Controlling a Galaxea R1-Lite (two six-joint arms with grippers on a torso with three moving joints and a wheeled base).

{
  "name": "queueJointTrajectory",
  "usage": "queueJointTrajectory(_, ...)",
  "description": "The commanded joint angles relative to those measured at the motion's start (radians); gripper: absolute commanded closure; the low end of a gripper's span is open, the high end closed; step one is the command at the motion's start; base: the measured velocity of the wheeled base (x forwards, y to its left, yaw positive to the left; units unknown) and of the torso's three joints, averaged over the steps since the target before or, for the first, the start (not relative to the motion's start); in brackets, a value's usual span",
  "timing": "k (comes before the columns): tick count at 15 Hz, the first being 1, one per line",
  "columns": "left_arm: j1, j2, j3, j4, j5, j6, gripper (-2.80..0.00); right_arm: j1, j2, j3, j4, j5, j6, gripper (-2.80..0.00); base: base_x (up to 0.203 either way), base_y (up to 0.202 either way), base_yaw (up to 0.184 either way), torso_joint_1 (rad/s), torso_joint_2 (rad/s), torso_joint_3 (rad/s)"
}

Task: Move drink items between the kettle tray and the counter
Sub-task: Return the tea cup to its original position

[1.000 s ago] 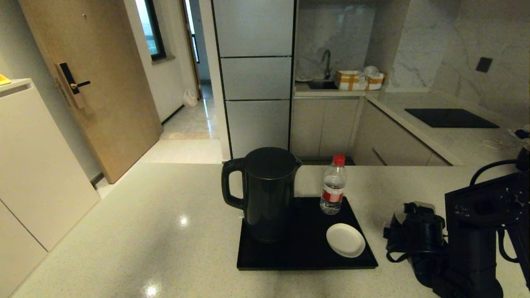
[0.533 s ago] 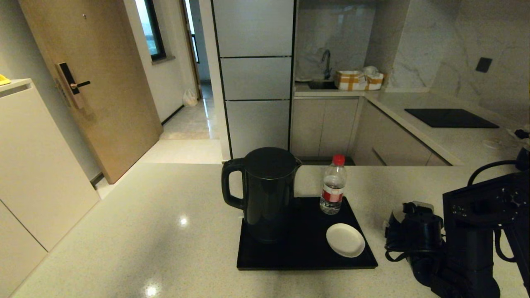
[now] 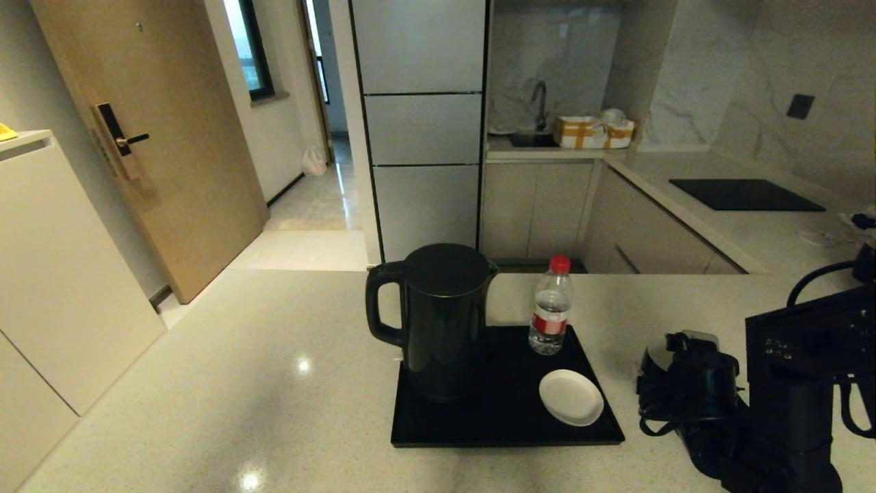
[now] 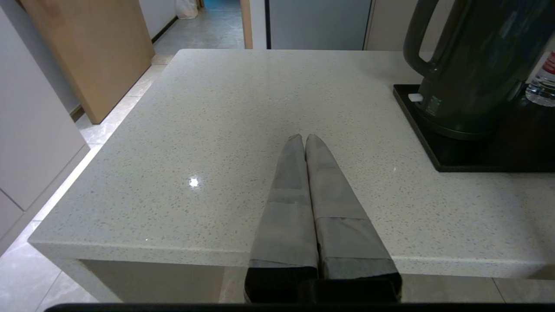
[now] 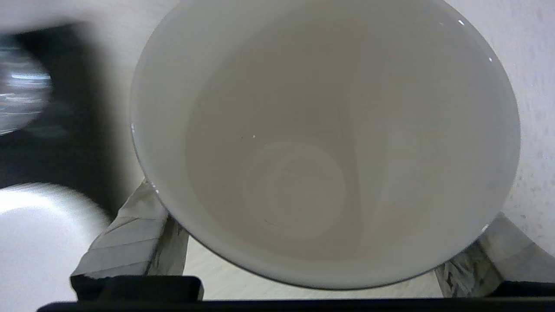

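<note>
The tall black kettle (image 3: pixel 441 322) stands on the left half of the black tray (image 3: pixel 506 431), with the red-capped bottle (image 3: pixel 550 315) at the tray's far right corner. My right gripper (image 3: pixel 677 373) is moving just above the counter (image 3: pixel 239 383) just right of the tray. In the right wrist view the cup (image 5: pixel 325 143) shows its white inside and fills the space between the fingers (image 5: pixel 130 242), which press its sides. In the head view only a sliver of its rim (image 3: pixel 655 352) shows. My left gripper (image 4: pixel 305 138) is shut and empty above the counter's front left part.
A small white saucer (image 3: pixel 571 397) lies on the tray's near right corner. A black cooktop panel (image 3: pixel 746 195) is set in the far right worktop. The counter's front edge (image 4: pixel 173 251) runs just under the left gripper. Open floor and a door are to the left.
The right arm's body has drifted a little to the right; its gripper and the cup stay almost where they were. Kettle, bottle and saucer have not moved.
</note>
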Motion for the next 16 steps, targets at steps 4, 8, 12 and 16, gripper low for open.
queueJointTrajectory(4, 0.000, 0.000, 0.000, 0.000, 0.000, 0.000, 0.00, 0.225, -0.223, 0.009, 0.120, -0.070, -0.010, 0.00, 0.000, 0.000, 0.000, 0.000, 0.00, 0.000)
queueJointTrajectory(8, 0.001, 0.000, 0.000, 0.000, 0.000, 0.001, 0.00, 0.338, -0.205, 0.000, 0.130, -0.133, -0.009, 0.00, 0.000, 0.000, 0.000, 0.000, 0.00, 0.000)
queueJointTrajectory(12, 0.001, 0.000, 0.000, 0.000, 0.000, 0.001, 0.00, 0.362, -0.085, -0.030, 0.123, -0.135, 0.003, 0.00, 0.000, 0.000, 0.000, 0.000, 0.00, 0.000)
queueJointTrajectory(16, 0.001, 0.000, 0.000, 0.000, 0.000, 0.000, 0.00, 0.388, -0.018, -0.068, 0.121, -0.123, 0.008, 0.00, 0.000, 0.000, 0.000, 0.000, 0.00, 0.000)
